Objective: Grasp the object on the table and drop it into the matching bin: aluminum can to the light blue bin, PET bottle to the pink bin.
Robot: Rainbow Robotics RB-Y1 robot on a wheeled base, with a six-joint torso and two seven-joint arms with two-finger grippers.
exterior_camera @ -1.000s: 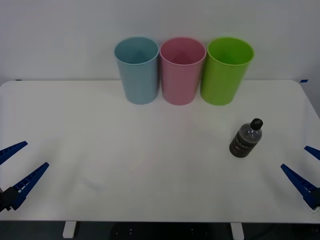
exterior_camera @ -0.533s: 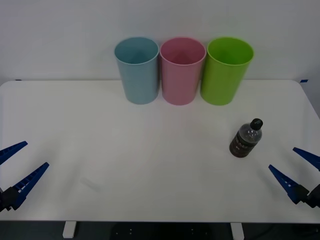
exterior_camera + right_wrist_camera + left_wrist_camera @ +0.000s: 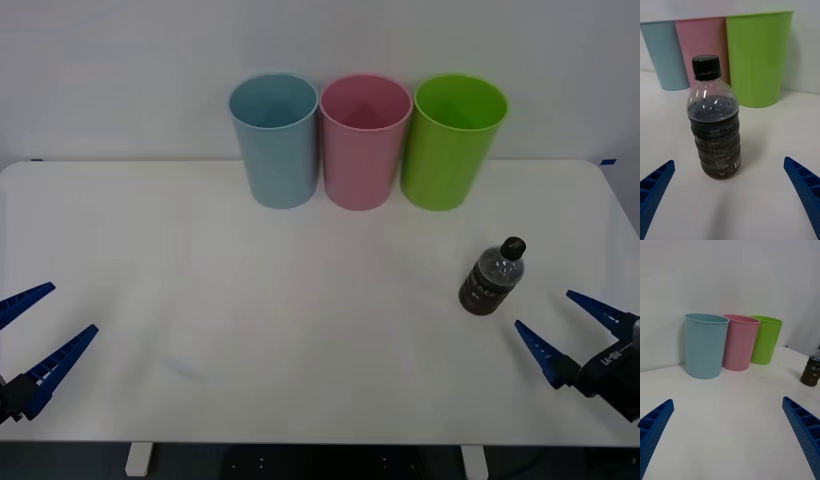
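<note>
A small PET bottle [image 3: 492, 277] of dark liquid with a black cap stands upright on the right side of the white table [image 3: 300, 300]; the right wrist view has it [image 3: 714, 123] close ahead, and the left wrist view has it [image 3: 812, 369] far off. My right gripper [image 3: 561, 326] is open near the front right edge, a short way from the bottle and not touching it. At the back stand the light blue bin [image 3: 274, 140] and the pink bin [image 3: 364, 141]. My left gripper [image 3: 32, 335] is open at the front left edge.
A lime green bin [image 3: 453, 141] stands right of the pink one, behind the bottle. All three bins sit close together along the table's back edge against a white wall. Bare tabletop lies between the bottle and the bins.
My right gripper has moved left and forward, closing the distance to the bottle. The bottle, the bins and my left gripper have not moved.
</note>
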